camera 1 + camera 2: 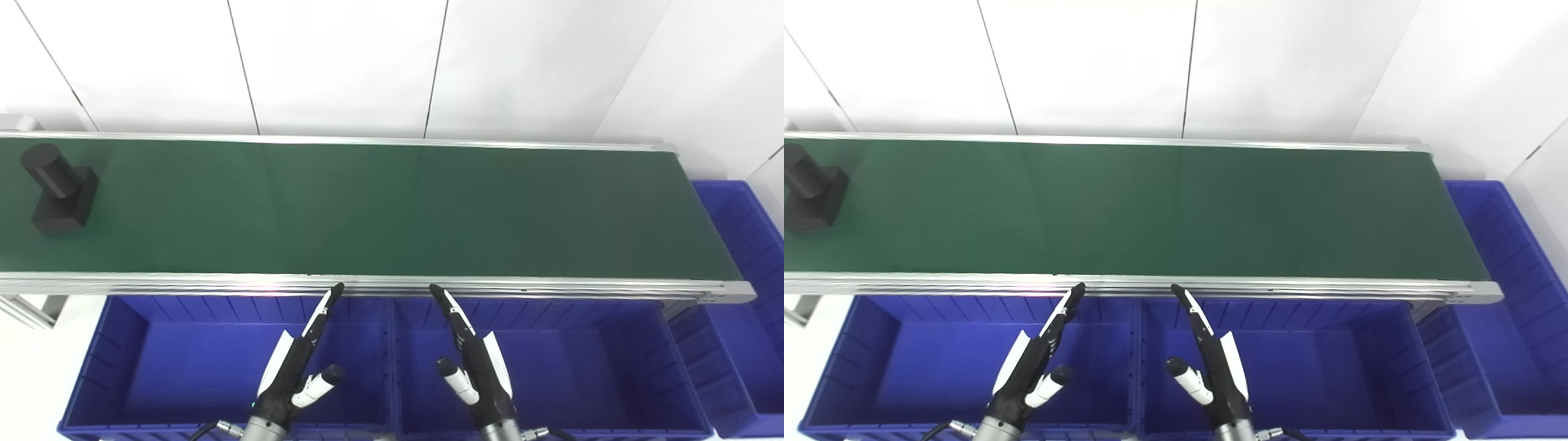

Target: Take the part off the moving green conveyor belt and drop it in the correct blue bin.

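Far left on the belt, sitting near the picture's edge: a black part, a round stub rising from a blocky base, resting on the green surface and touching nothing else. Waiting below the belt's near rail, over the bins: the left hand and the right hand, both holding nothing, fingers stretched flat and pointing up toward the rail, thumbs sticking out to the inside. Hovering well apart from the part, both of them, with most of the belt's length lying bare between. Standing side by side under the near rail: a left bin and a middle bin, both looking bare inside as far as showing. Standing at the belt's right end: a third bin, only partly showing, its floor looking bare too. Judging progress: barely starting, nothing grasped, nothing dropped. Remaining, by the look of things: letting the part ride closer, reaching over the rail, closing on the stub or the base, lifting clear, then releasing over a bin. Not showing which bin counts as the correct one; no labels or samples visible. Likely falling to the left hand, being nearer, though only guessing.
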Motion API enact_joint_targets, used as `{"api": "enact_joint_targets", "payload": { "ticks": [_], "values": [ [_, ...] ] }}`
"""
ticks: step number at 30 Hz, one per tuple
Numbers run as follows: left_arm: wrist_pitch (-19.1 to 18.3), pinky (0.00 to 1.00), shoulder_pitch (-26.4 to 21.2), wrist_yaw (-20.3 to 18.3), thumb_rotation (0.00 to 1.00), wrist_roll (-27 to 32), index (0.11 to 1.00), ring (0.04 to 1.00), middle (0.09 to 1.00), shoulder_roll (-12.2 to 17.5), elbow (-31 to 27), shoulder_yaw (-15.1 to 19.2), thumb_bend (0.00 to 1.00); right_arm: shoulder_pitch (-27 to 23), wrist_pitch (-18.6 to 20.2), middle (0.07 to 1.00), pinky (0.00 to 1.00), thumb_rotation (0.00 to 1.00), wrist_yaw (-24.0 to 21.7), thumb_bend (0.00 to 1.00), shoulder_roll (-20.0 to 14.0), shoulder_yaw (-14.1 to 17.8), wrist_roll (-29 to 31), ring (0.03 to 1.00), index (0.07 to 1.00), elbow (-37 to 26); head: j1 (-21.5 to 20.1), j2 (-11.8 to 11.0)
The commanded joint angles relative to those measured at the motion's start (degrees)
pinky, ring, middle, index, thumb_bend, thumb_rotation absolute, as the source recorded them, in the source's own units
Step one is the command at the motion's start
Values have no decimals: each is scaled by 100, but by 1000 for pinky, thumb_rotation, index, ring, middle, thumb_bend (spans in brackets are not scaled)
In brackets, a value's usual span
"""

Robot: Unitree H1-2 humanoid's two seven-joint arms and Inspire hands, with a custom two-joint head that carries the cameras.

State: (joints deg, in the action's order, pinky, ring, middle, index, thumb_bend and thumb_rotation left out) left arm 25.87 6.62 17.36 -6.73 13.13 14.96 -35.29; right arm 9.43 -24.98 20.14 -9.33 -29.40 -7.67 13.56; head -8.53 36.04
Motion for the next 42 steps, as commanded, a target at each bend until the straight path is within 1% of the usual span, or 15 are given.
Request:
{"api": "enact_joint_targets", "payload": {
  "ticks": [1, 6, 13, 21, 26, 33, 37, 42],
  "values": [
    [105, 994, -117, -15, 1000, 8, 984, 1000, 995, -2, -98, 31, 826, -59, -195, 955, 973, 990, 7, 897, 15, 24, 6, 966, 943, -121, 5, -7],
    [105, 995, -121, 1, 1000, -18, 984, 1000, 996, 2, -89, 26, 829, -66, -195, 954, 971, 990, 31, 886, 7, 25, -20, 965, 943, -117, 9, -16],
    [105, 992, -119, 100, 1000, -82, 973, 996, 988, 4, -95, -2, 824, -68, -195, 950, 943, 994, 77, 897, 0, 23, -70, 954, 937, -101, 7, -21],
    [105, 992, -122, 113, 1000, -68, 964, 989, 984, 5, -84, -21, 839, -67, -195, 950, 953, 992, 98, 893, -6, 20, -79, 957, 938, -109, 22, -18],
    [105, 984, -147, 195, 1000, -133, 969, 988, 984, 27, -68, -68, 842, -77, -195, 949, 942, 997, 137, 885, -24, -8, -117, 952, 941, -96, 22, -18],
    [105, 988, -123, 147, 1000, -49, 966, 992, 983, 9, -105, -45, 838, -80, -195, 950, 948, 990, 132, 881, -32, -24, -97, 955, 940, -99, 21, -21],
    [105, 983, -131, 170, 1000, -63, 966, 989, 982, 18, -97, -58, 831, -83, -195, 949, 939, 995, 155, 875, -37, -42, -114, 952, 941, -106, 17, -26],
    [105, 987, -125, 182, 1000, -75, 969, 992, 984, 13, -95, -59, 835, -78, -195, 950, 954, 986, 134, 875, -39, -39, -80, 958, 939, -121, 27, -28]
  ]
}}
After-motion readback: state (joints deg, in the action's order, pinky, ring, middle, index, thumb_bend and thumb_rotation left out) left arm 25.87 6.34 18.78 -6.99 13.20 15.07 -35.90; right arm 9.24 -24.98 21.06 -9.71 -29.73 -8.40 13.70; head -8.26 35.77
